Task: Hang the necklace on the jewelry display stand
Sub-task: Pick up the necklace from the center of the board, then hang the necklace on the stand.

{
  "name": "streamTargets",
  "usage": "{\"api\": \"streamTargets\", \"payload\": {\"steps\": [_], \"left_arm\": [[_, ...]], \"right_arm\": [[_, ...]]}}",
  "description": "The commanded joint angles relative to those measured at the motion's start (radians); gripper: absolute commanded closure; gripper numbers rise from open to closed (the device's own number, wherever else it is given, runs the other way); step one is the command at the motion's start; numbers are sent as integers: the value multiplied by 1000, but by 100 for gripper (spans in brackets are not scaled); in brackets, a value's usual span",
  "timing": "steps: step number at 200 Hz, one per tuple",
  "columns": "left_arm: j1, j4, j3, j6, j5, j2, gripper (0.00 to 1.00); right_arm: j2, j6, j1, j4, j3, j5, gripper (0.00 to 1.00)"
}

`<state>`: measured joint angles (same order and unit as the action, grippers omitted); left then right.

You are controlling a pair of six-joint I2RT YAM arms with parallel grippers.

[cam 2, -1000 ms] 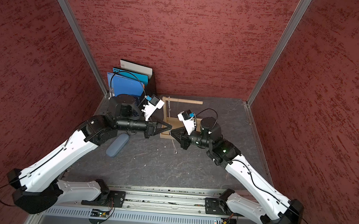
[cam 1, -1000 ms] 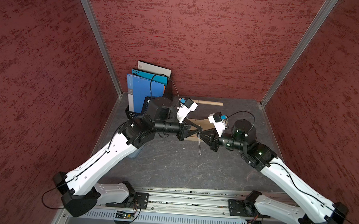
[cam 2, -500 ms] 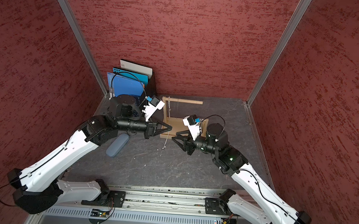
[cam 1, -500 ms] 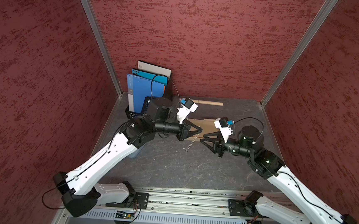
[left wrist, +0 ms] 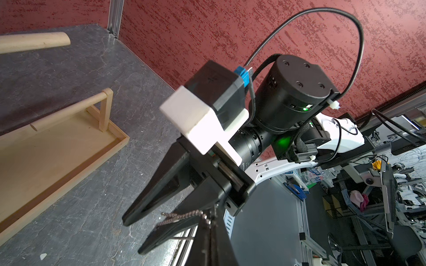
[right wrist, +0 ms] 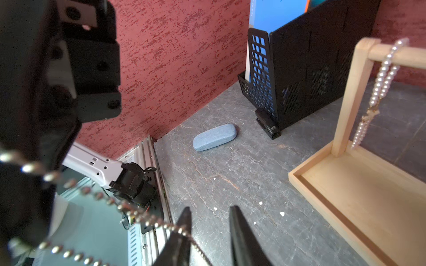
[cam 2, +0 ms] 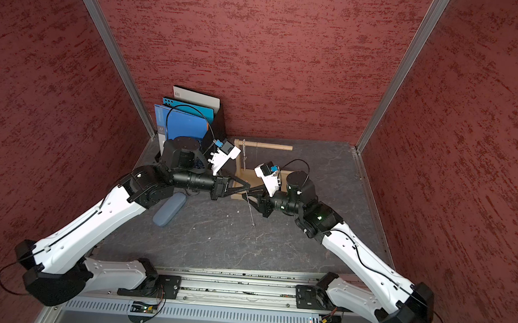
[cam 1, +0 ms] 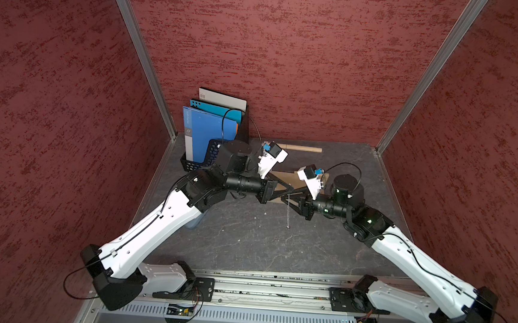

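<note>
The necklace [cam 1: 288, 212], a thin metal ball chain, hangs above the floor in both top views, also [cam 2: 250, 210]. My left gripper [cam 1: 289, 187] is shut on its upper end, shown close in the left wrist view [left wrist: 207, 222]. My right gripper [cam 1: 290, 196] faces it tip to tip with jaws a little apart, open [right wrist: 209, 210]. The chain [right wrist: 129, 210] crosses one right finger [right wrist: 185, 221] and runs into the gap. The jewelry display stand [cam 2: 236, 160], pale wood, rises just behind both grippers, with its dowel arm [cam 2: 268, 145] and tray base [right wrist: 345, 184].
A pearl strand [right wrist: 380, 85] hangs from the dowel arm by the tall post. A black mesh file rack [right wrist: 299, 69] with blue folders stands at the back left. A blue-grey case [cam 2: 169, 209] and a small black stapler [right wrist: 268, 124] lie on the floor near it.
Half a second ago the right gripper had pulled back to the right with its jaws wider. It has now come back to the left gripper's tip with its jaws narrower. The left arm held still.
</note>
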<state>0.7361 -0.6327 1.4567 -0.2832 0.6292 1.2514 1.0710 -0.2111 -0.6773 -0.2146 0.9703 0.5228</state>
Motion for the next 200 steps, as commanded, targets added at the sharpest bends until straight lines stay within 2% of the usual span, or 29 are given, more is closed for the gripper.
{"api": "streamTargets", "payload": {"steps": [1, 24, 74, 128, 177, 200], "left_arm": [[3, -1, 5, -1, 8, -4, 100], [-1, -11, 2, 4, -4, -13, 100], [-4, -27, 3, 4, -36, 0, 100], [-5, -53, 136, 34, -64, 124, 100], [-14, -38, 239, 56, -118, 246, 100], [-17, -31, 296, 59, -137, 309, 100]], "right_arm": [[-8, 7, 4, 44, 40, 13, 91], [-38, 35, 4, -3, 46, -44, 100], [-95, 129, 3, -117, 108, -240, 100], [-22, 224, 41, -193, 253, -408, 100], [51, 263, 126, -166, 317, -426, 100], [96, 263, 195, -144, 341, -388, 100]]}}
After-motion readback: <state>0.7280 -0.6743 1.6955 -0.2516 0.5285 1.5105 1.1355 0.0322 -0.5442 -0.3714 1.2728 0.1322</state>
